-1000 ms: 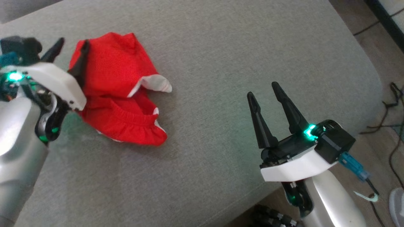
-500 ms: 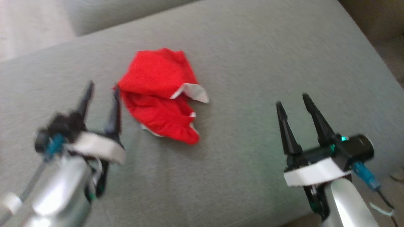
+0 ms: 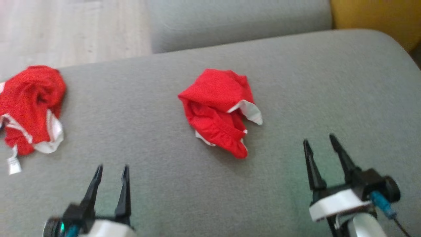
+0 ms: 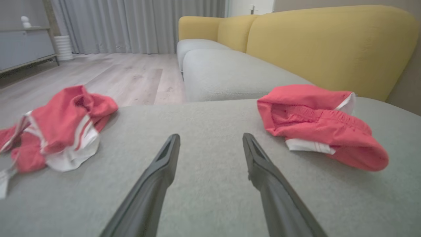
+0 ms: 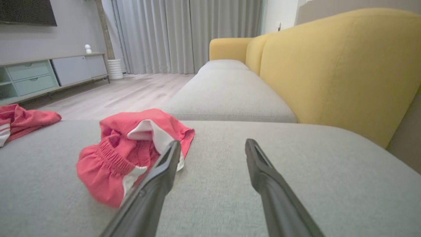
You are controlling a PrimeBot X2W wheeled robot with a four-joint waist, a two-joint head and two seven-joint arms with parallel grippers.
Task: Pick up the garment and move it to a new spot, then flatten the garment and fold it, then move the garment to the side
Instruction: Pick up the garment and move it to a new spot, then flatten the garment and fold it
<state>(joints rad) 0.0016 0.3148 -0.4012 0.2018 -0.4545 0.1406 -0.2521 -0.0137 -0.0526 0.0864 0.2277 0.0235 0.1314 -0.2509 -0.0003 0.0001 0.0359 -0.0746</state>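
The garment (image 3: 219, 110), a loosely folded red bundle with white trim, is being supported at the frame's centre by the grey cushion (image 3: 329, 82), ungripped. The left gripper (image 3: 111, 168) at lower left and the right gripper (image 3: 319, 140) at lower right are being held spread and empty, apart from it, probably because folding is done. A second red garment (image 3: 31, 105) is being shown crumpled at the left edge.

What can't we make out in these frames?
1. Left garment: head view, cut off by the left edge; the left wrist view cuts it too.
2. Centre garment: bunched on itself, lower layers hidden; in the right wrist view a finger of the right end effector covers part of it.
3. White strip by the left garment: head view, too blurred to identify.
4. Left end effector: head view, body cut off by the bottom edge.
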